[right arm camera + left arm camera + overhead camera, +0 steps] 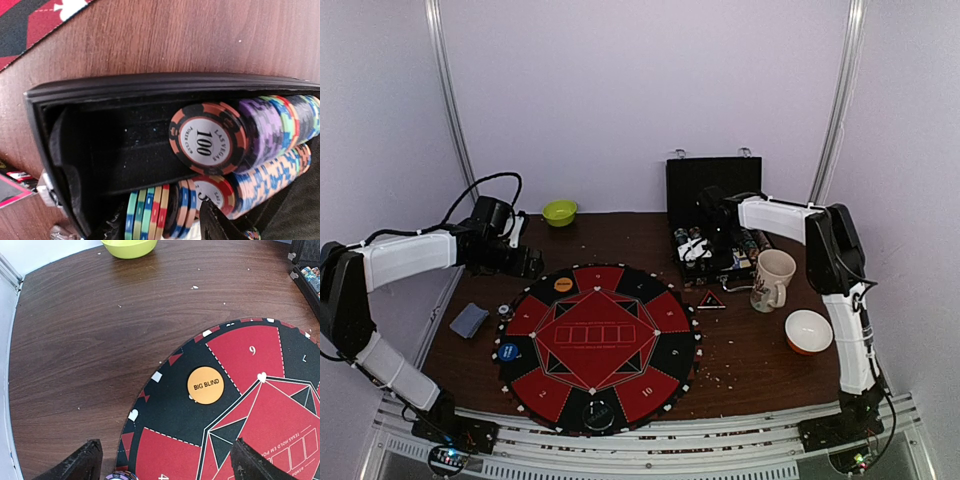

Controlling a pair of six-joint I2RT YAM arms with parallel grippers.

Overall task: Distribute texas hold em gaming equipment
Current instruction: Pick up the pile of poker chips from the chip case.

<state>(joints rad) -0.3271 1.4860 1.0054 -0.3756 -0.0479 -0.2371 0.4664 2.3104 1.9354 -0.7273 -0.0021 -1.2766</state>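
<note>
Early going — BIG BLIND disc [205,385] on mat [165,415], cards [469,320] lying beside it on tabletop [100,340]. Left tool [165,460] spread wide, empty. Right tool [705,238] at poker chips [207,141] in case [125,90] — grip unclear, chips undealt.

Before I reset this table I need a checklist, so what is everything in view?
mat: one, red-black, round, table centre
orange disc: one, orange, mat's far-left sector
blue disc: one, blue, mat's left rim
clear disc: one, looks clear, mat's near rim
loose chip: one, purple-striped, just off mat's left rim
cards: one pile, grey-blue, left of mat
triangle: one, red-black, right of mat
case: one, black, open, far right
chips: many, multicoloured stripes, rowed in case
green bowl: one, green, far left
mug: one, white, beside triangle
orange bowl: one, orange, white inside, near right
table: one, brown wood
left gripper: one, black, open, over mat's far-left rim
right gripper: one, black, at case; jaws unclear
</note>
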